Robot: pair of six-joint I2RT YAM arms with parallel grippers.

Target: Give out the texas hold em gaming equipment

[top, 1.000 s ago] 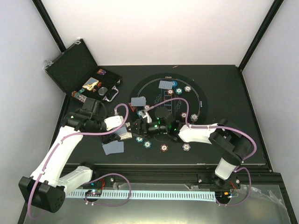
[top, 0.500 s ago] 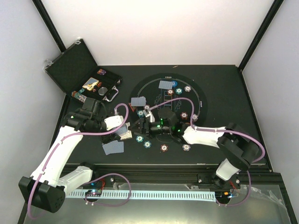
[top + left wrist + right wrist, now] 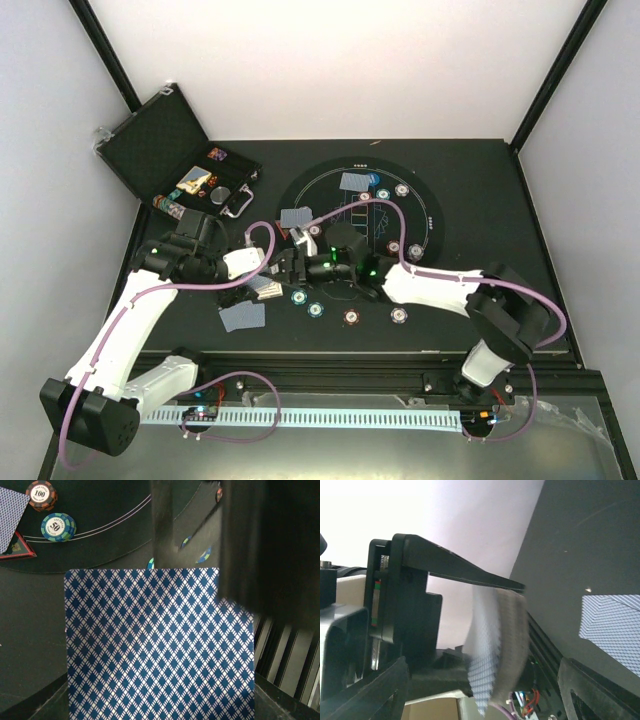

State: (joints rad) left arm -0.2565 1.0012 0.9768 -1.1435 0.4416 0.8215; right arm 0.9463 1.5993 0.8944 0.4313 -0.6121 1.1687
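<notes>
Overhead; wrist close-ups sharing cards (image 3: 160, 645)

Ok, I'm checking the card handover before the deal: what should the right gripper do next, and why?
Probably close the right gripper gently on the edge of the deck of cards to pinch a card off. The left gripper holds that deck clamped, and the right one's open fingers stand at the deck's far edge, with the deck between them in the right wrist view.
</notes>
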